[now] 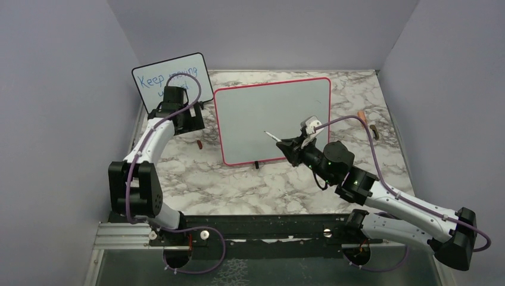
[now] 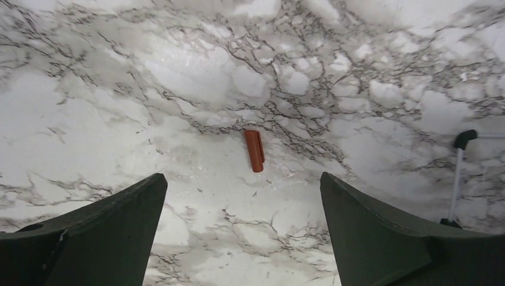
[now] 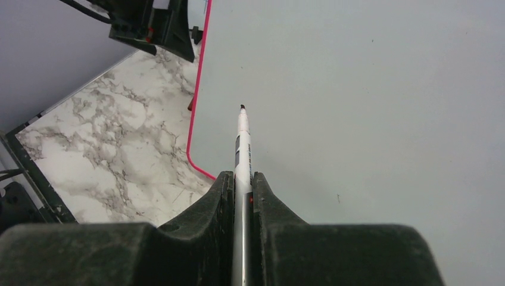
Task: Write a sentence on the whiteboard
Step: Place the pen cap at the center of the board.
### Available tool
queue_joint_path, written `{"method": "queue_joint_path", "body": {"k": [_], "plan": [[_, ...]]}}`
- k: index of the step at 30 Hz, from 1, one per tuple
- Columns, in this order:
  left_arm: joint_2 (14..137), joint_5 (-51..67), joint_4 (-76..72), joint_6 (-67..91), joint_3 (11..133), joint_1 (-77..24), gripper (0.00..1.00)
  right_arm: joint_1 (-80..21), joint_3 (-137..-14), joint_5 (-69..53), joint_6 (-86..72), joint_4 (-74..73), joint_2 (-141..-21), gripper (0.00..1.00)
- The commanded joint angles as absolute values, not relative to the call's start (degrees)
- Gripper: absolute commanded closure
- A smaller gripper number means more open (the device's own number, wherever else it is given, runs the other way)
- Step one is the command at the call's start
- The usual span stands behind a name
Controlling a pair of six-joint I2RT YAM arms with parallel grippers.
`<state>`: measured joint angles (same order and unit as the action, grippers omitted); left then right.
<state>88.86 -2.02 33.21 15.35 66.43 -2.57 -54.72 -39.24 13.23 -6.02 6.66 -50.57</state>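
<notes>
Pink-framed whiteboard (image 1: 271, 119), blank, propped on tabletop (image 1: 238, 190). Right jaws clamped on marker (image 3: 241, 140), tip near its face. Left jaws apart, left of it, over cap (image 2: 254, 150). Risk: a hard press could tip the board backward.

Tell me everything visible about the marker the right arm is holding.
The marker is a slim white pen with grey markings on its barrel and a small dark tip, uncapped. The right gripper is shut on its rear part, so the tip juts forward over the blank whiteboard, around its middle. Whether the tip touches the surface cannot be told.
</notes>
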Motion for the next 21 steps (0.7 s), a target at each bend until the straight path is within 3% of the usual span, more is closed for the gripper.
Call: {"method": "queue_joint_path", "body": {"k": [1, 6, 11, 21], "plan": [[81.1, -4.1, 31.5, 15.3, 65.1, -2.2, 0.01, -54.6, -41.5, 14.0, -6.4, 4.4, -50.1, 0.99], [73.2, -3.9, 28.6, 14.2, 63.4, -2.2, 0.01, -54.6, -42.5, 15.1, -6.2, 1.2, -50.0, 0.99], [66.6, 7.4, 21.0, 13.2, 60.6, -2.3, 0.01, -54.6, -43.6, 15.2, -6.3, -1.1, -49.9, 0.99], [68.9, 27.9, 7.4, 13.3, 60.4, -2.1, 0.01, -54.6, -44.0, 15.5, -7.5, -2.2, -49.6, 0.99]]}}
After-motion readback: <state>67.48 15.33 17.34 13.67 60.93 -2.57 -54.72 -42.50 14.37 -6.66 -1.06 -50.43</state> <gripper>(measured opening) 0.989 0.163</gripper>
